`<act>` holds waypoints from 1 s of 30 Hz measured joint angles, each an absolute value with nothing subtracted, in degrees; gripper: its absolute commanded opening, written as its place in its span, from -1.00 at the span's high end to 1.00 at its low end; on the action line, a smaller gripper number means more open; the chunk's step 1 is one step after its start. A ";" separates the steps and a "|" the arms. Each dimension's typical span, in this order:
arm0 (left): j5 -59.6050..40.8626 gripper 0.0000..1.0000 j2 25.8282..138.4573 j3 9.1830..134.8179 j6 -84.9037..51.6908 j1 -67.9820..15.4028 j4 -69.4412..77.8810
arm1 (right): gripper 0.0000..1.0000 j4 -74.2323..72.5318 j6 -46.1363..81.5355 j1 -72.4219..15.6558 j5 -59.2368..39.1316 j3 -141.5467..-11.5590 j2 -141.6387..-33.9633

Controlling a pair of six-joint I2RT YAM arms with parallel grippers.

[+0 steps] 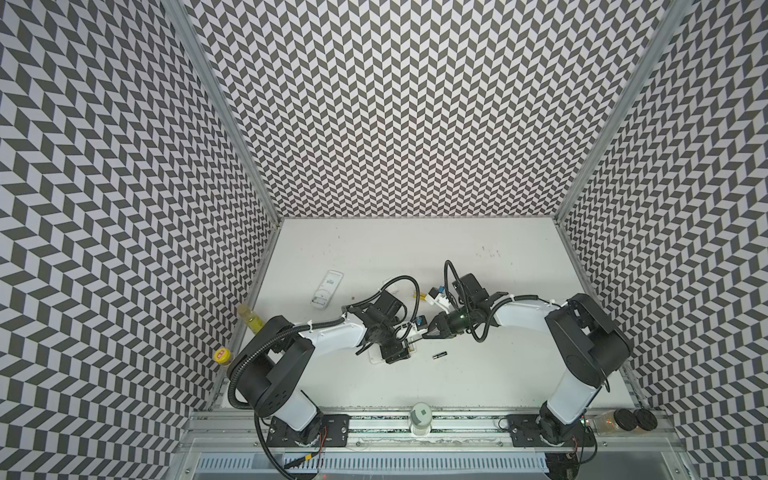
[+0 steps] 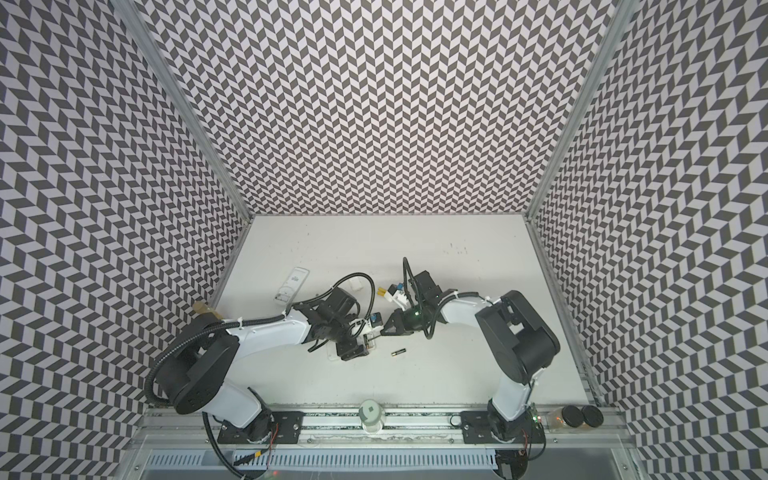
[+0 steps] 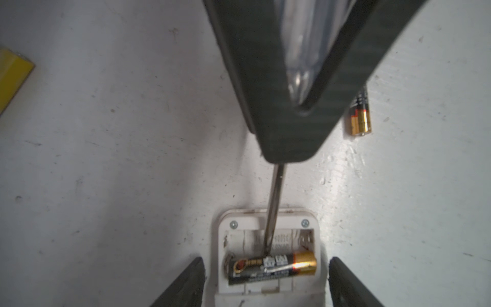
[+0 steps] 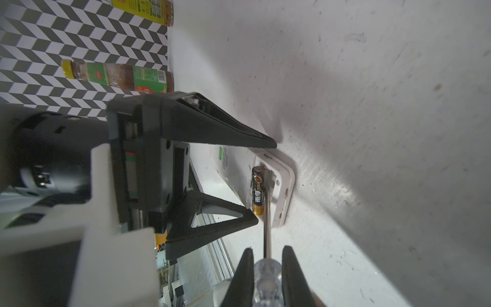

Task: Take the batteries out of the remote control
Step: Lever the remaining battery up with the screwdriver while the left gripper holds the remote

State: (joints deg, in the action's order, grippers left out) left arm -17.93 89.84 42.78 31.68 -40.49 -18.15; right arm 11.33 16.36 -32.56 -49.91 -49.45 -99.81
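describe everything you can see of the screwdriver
The screwdriver has a clear, plastic-looking handle and a long, thin, dark metal shaft. The right gripper is shut on the handle, holding it slanted down toward the table. The shaft reaches into the open battery compartment of the white remote, with its tip in the empty slot at the edge of the black battery seated there.

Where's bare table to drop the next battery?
Bare: the far strip of table along the back wall; the near patch between the loose black battery and the front rail. Crowded: centre, where left gripper, right gripper and screwdriver meet over the open remote.
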 measured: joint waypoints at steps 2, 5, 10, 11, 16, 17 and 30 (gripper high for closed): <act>-18.17 -0.33 90.43 43.38 31.66 -40.53 -18.26 | 1.00 11.51 16.12 -32.56 -49.91 -49.17 -99.53; -18.33 -0.28 91.22 44.27 31.68 -40.75 -18.50 | 1.00 11.73 15.90 -32.56 -49.87 -48.90 -99.07; -18.33 -0.16 91.57 44.62 31.66 -41.10 -18.72 | 1.00 11.92 15.66 -32.56 -49.65 -48.56 -98.15; -18.31 -0.14 91.57 44.62 31.66 -41.12 -18.76 | 1.00 11.94 15.62 -32.56 -49.58 -48.45 -97.89; -18.35 0.01 91.55 44.82 31.51 -41.25 -18.96 | 1.00 11.90 15.64 -32.56 -49.54 -48.10 -97.41; -18.33 0.03 91.55 44.86 31.44 -41.28 -18.98 | 1.00 11.86 15.64 -32.56 -49.54 -48.10 -97.41; -18.26 0.39 91.42 44.86 31.44 -41.28 -19.00 | 1.00 10.70 16.12 -32.56 -49.58 -47.72 -97.43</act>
